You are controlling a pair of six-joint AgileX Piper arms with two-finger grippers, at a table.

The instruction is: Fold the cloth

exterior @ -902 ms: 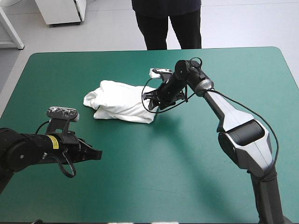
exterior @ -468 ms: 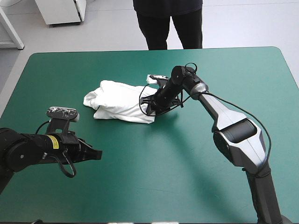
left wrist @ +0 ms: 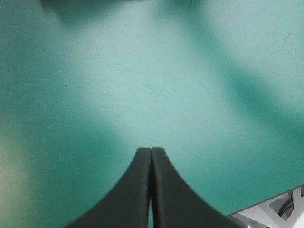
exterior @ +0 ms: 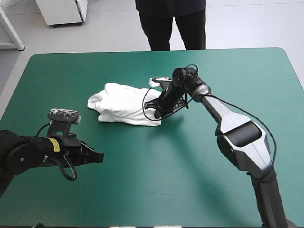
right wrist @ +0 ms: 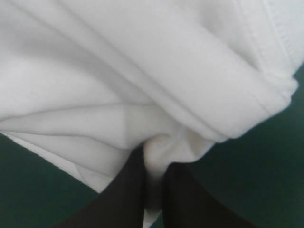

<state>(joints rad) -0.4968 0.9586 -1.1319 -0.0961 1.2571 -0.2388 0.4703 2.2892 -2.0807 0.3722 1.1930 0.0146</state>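
Dragged a touch toward the right arm, the folded T-shirt (exterior: 121,103) sits near the middle of the table (exterior: 237,71), the right gripper (exterior: 156,105) clamped on its near right corner, probably just tidying the bundle, while the left gripper (exterior: 98,156) waits well apart, fingers pressed together.

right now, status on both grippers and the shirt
Right gripper shut on the T-shirt, right edge. Left gripper shut, empty, over the table. T-shirt bundled mid-table. Nothing in the way.
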